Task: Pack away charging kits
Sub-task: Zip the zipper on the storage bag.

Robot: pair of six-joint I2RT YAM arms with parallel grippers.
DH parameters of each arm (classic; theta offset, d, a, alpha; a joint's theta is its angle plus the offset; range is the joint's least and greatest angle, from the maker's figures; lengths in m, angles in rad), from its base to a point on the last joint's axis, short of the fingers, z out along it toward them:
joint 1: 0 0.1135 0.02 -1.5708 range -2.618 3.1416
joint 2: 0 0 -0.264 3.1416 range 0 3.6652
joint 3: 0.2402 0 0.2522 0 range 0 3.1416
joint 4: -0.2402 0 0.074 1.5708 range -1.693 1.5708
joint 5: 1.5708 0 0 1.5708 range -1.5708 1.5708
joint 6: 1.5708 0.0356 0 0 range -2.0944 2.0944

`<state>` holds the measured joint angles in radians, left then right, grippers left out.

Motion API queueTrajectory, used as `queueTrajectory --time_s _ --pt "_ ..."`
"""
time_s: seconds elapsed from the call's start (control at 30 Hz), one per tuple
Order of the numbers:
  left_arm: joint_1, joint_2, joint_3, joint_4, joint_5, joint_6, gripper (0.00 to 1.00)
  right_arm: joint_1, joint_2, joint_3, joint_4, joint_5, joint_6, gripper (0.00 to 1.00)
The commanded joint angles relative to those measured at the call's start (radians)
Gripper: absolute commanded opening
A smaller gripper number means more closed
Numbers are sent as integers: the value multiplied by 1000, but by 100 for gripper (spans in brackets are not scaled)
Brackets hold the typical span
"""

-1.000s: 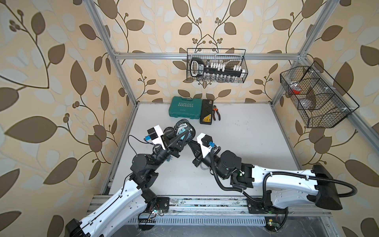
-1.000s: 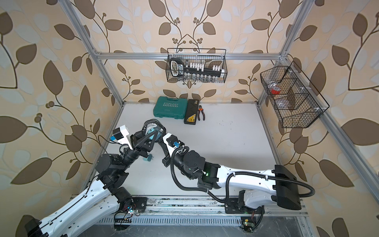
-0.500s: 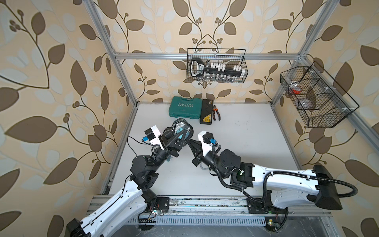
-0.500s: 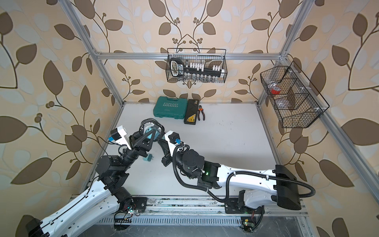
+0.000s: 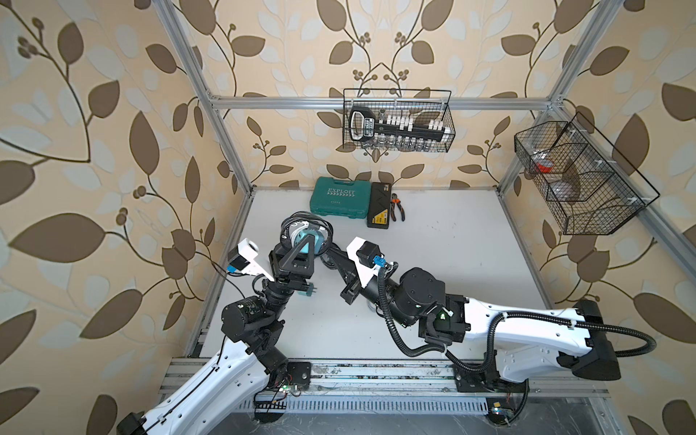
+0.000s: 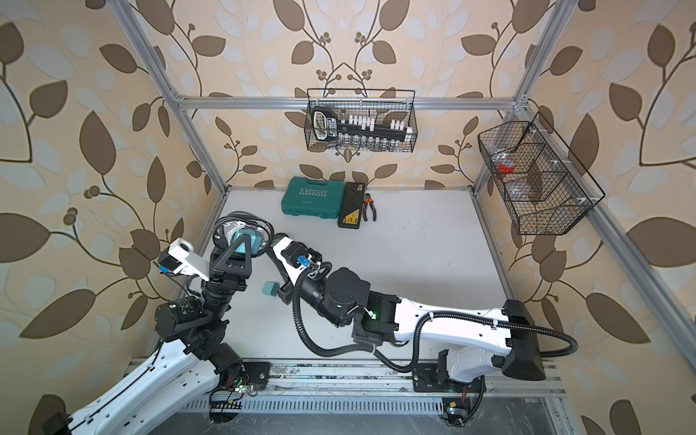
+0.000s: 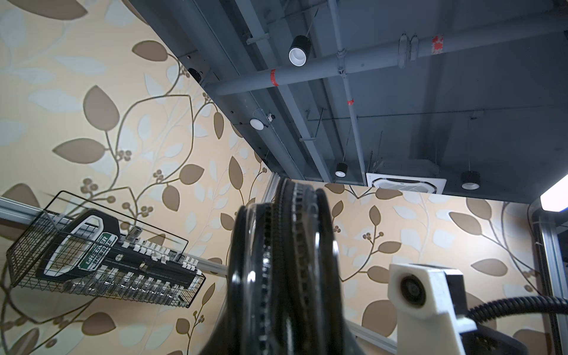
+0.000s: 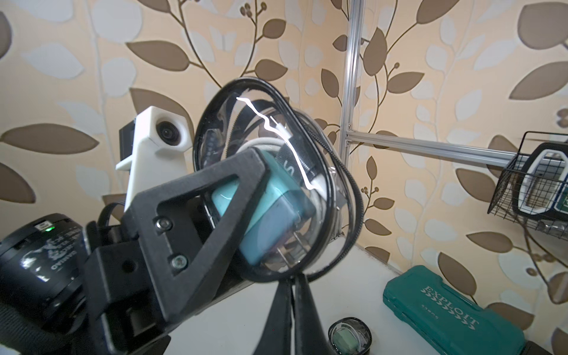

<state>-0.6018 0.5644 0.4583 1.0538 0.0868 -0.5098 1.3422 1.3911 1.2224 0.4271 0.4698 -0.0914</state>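
Note:
A clear oval pouch [image 5: 306,232] with a black zip rim hangs in the air, a teal plug adapter [image 8: 270,212] and a coiled white cable inside it. My left gripper [image 5: 304,243] is shut on the pouch, one black triangular finger [image 8: 196,221] across its face. The left wrist view shows the pouch [image 7: 285,261] edge-on. My right gripper [image 8: 292,278] is shut, its tips pinched at the pouch's lower rim. A loose teal adapter [image 6: 270,289] lies on the table under the arms. Another pouch [image 8: 349,336], holding an adapter and cable, rests on the table below the right gripper.
A teal EXPLOIT case [image 5: 339,197], a flat black case [image 5: 380,205] and pliers [image 5: 397,205] lie along the back wall. One wire basket [image 5: 397,124] with a socket set hangs on the back wall and another wire basket [image 5: 580,180] on the right wall.
My left gripper has carried the pouch to the left. The right gripper has followed, staying at the pouch's rim. The loose adapter on the table has not moved.

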Motion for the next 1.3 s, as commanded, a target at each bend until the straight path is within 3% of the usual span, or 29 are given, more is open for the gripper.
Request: queueTrajectory --time_s 0.0,0.07,0.27,0.4,0.6,0.7,0.9,1.27 --pt "0 -15 -1 46 4 -40 20 -11 15 78 32 31 -48 0" --pt "1 -11 -3 52 1 -46 22 -10 30 97 15 23 -48 0" --pt "0 2 -14 81 -34 -92 46 1 57 130 5 21 -75 0" --pt "0 10 -8 84 -34 -109 53 4 64 140 0 12 -80 0" --pt "1 22 -6 105 -14 -105 40 7 69 143 -1 14 -82 0" --pt "0 17 -9 110 -13 -95 20 7 63 126 9 22 -82 0" --pt "1 -18 0 54 -12 -75 2 7 28 55 57 78 -120 0" --pt "1 -28 19 9 0 -82 0 -4 -40 -37 158 165 -226 0"
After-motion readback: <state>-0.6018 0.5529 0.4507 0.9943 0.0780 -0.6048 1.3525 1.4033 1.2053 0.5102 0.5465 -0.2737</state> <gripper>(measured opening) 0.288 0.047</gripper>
